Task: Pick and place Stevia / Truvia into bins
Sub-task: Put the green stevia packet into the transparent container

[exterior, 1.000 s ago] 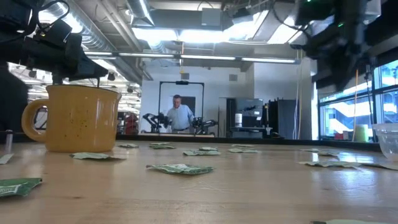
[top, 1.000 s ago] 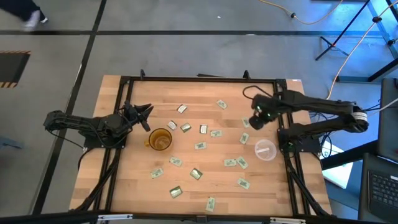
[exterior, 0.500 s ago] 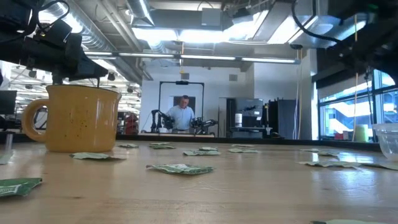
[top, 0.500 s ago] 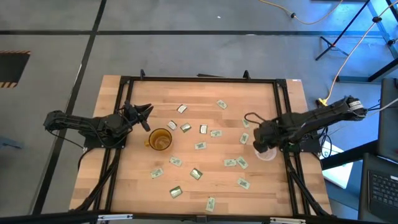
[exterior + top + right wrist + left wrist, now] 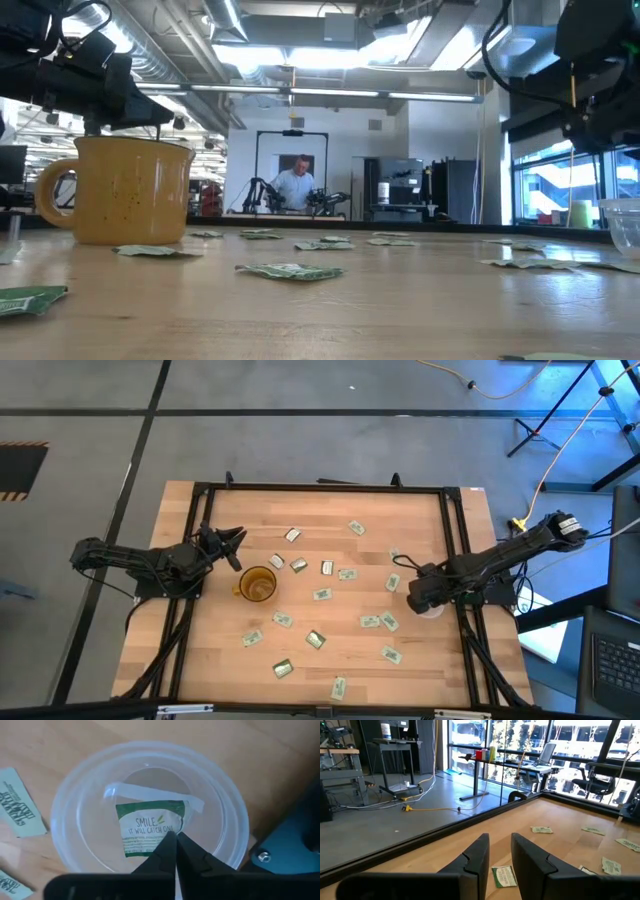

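Several green-and-white Stevia packets (image 5: 322, 594) lie flat across the wooden table (image 5: 200, 660). The amber mug (image 5: 258, 585) stands left of centre. The clear cup (image 5: 65, 810) stands by the right edge, mostly hidden under my right gripper (image 5: 420, 598) in the high view. That gripper points down into the cup's mouth, shut on one packet (image 5: 145, 832). My left gripper (image 5: 500, 847) waits open and level at the table's left, beyond the mug, with nothing between its fingers. My right gripper pinches the packet by one corner (image 5: 172, 827) between its two fingertips, coming from above and pointing down. The packet spreads sideways from the tips, printed face up, over the inside of the clear cup. I cannot tell whether it touches the cup's bottom.
A black frame (image 5: 320, 487) runs around the table's edges. Loose packets (image 5: 20, 802) lie on the wood beside the clear cup. A white strip (image 5: 155, 795) shows at the cup's bottom. A person stands far back in the room (image 5: 293, 188).
My right gripper has swung from the table's far right part toward the near edge and down, and has rolled at the wrist. It now hangs over the clear cup, which showed uncovered before. The left arm has kept still.
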{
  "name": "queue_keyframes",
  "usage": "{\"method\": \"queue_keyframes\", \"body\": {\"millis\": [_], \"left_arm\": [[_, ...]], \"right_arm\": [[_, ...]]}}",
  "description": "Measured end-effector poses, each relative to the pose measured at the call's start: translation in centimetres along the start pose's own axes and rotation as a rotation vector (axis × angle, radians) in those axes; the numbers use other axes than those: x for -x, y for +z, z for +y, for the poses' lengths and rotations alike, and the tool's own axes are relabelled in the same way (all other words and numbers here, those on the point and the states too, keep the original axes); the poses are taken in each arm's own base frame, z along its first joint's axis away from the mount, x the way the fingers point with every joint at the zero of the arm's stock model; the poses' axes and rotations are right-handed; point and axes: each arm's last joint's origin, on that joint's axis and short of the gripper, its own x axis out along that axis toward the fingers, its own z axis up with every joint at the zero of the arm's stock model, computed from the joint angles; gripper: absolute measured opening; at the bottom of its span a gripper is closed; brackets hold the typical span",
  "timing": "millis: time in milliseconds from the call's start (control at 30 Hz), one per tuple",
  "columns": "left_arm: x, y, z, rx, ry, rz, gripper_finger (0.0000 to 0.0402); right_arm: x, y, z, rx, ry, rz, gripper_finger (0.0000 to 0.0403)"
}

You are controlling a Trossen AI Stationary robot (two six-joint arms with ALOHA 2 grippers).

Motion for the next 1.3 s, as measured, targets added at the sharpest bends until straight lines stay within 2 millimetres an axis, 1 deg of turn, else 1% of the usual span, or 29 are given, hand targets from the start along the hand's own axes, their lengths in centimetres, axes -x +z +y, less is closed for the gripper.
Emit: {"method": "queue_keyframes", "body": {"millis": [133, 233, 300, 400, 567, 633, 700, 867, 1000, 1133, 1300], "left_arm": [[0.0, 0.0, 0.0, 0.0, 0.0, 0.0, 0.0075], [0.0, 0.0, 0.0, 0.0, 0.0, 0.0, 0.0075], [0.0, 0.0, 0.0, 0.0, 0.0, 0.0, 0.0075], [0.0, 0.0, 0.0, 0.0, 0.0, 0.0, 0.0075], [0.0, 0.0, 0.0, 0.0, 0.0, 0.0, 0.0075], [0.0, 0.0, 0.0, 0.0, 0.0, 0.0, 0.0075], [0.0, 0.0, 0.0, 0.0, 0.0, 0.0, 0.0075], [0.0, 0.0, 0.0, 0.0, 0.0, 0.0, 0.0075], [0.0, 0.0, 0.0, 0.0, 0.0, 0.0, 0.0075], [0.0, 0.0, 0.0, 0.0, 0.0, 0.0, 0.0075], [0.0, 0.0, 0.0, 0.0, 0.0, 0.0, 0.0075]], "right_arm": [[0.0, 0.0, 0.0, 0.025, 0.0, -0.005, 0.0034], [0.0, 0.0, 0.0, 0.034, 0.001, -0.005, 0.0069], [0.4, 0.0, 0.1, 0.034, -0.004, -0.005, 0.0091], [2.2, -0.1, 0.5, 0.033, -0.008, -0.03, 0.0114], [5.7, 0.5, 1.8, 0.081, 0.036, -0.269, 0.0124], [6.4, 1.0, 2.2, 0.118, 0.052, -0.322, 0.0125], [6.6, 1.6, 2.2, 0.121, 0.058, -0.346, 0.0125], [6.5, 3.9, 2.1, 0.119, 0.018, -0.362, 0.0125], [5.9, 6.2, 3.2, 0.209, 0.026, -0.395, 0.0125], [4.5, 8.6, 3.8, 0.237, -0.031, -0.379, 0.0125], [2.2, 10.9, 3.8, 0.241, -0.132, -0.273, 0.0125]]}}
